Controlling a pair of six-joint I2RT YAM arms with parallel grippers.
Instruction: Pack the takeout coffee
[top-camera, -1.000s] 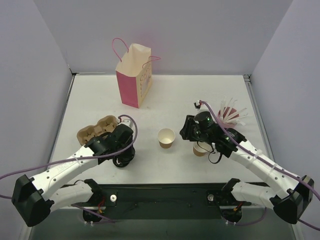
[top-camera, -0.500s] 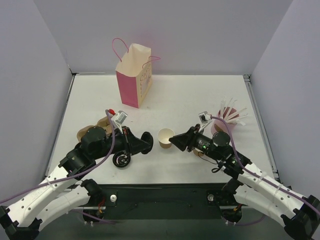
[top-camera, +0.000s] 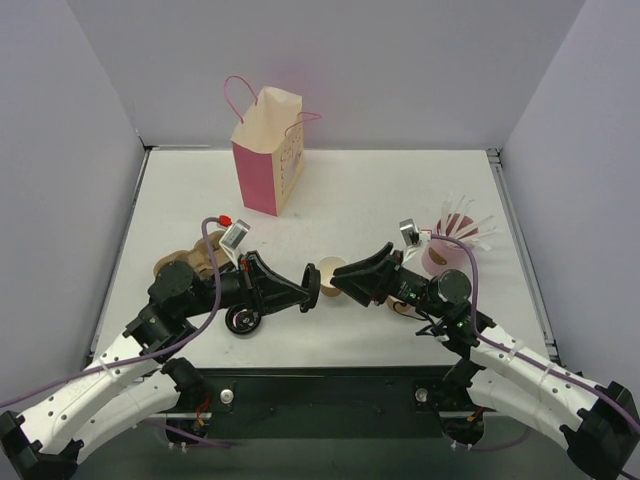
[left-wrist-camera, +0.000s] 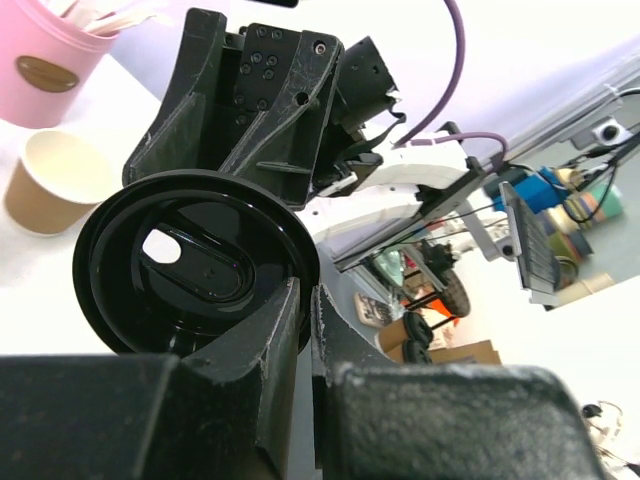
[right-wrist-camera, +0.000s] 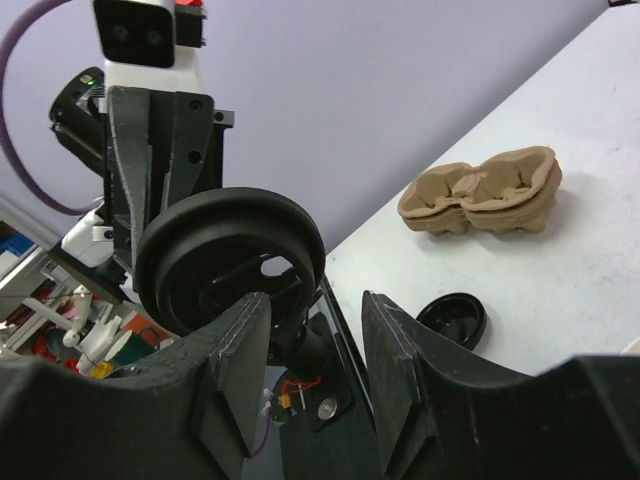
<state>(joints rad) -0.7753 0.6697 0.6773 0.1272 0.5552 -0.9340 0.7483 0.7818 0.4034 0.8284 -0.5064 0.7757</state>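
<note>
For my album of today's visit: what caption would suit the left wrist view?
Left gripper pinches a black lid by its rim, an open brown paper cup standing behind.

Cup: small brown kraft paper cup (top-camera: 331, 268), cream-white inside, upright, uncovered, mid-way across the white table (top-camera: 380, 190).
Lid: round black plastic lid (left-wrist-camera: 195, 262), on edge, rim pinched in the left gripper (left-wrist-camera: 308, 300), well above the cup's level.

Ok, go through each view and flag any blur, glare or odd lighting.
Top external: even, soft light, weak shadows, all sharp. Left wrist: left tool a dark blur up close, black lid crisp, lower right corner washed out. Right wrist: right tool soft in front, cardboard carrier in focus.
</note>
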